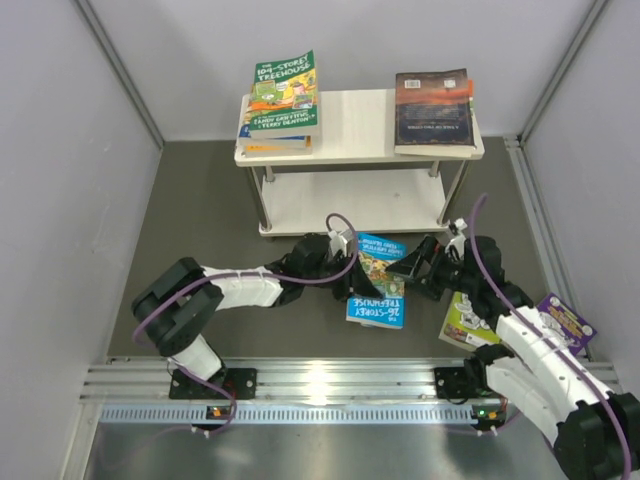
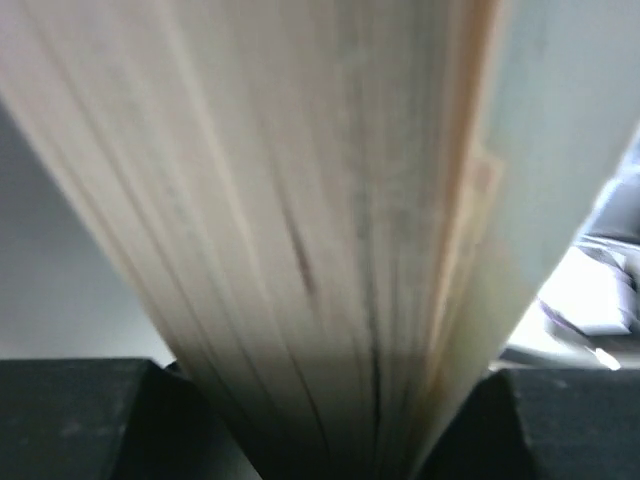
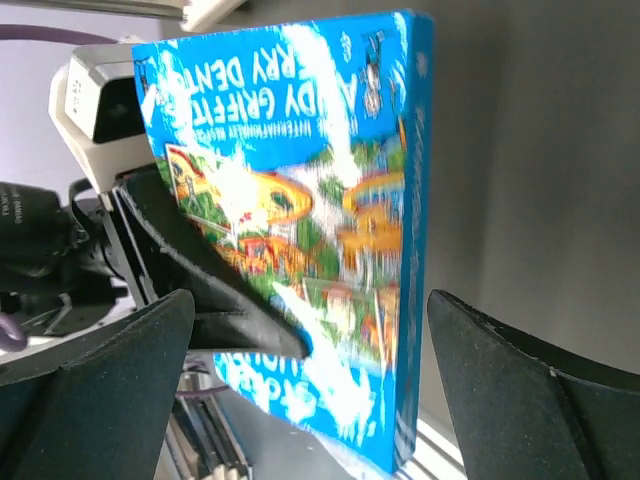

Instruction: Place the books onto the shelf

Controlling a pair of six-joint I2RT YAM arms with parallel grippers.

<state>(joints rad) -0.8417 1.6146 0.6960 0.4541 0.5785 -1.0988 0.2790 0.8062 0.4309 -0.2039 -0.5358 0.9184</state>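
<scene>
A blue book [image 1: 378,290] is tilted up on the dark floor in front of the shelf [image 1: 360,125]. My left gripper [image 1: 345,262] is shut on its left edge. In the left wrist view the book's pale page edges [image 2: 330,250] fill the space between the two dark fingers [image 2: 80,420]. My right gripper [image 1: 410,265] is open just right of the book. In the right wrist view the blue cover [image 3: 330,200] stands between its wide-spread fingers [image 3: 530,400], apart from both. A stack of books with a green cover on top [image 1: 283,100] and a dark brown book [image 1: 432,112] lie on the shelf's top board.
A lime book [image 1: 462,322] and a purple book [image 1: 567,322] lie on the floor beside the right arm. The shelf's lower board [image 1: 350,200] holds nothing. Grey walls close in left, right and behind. A metal rail [image 1: 330,385] runs along the near edge.
</scene>
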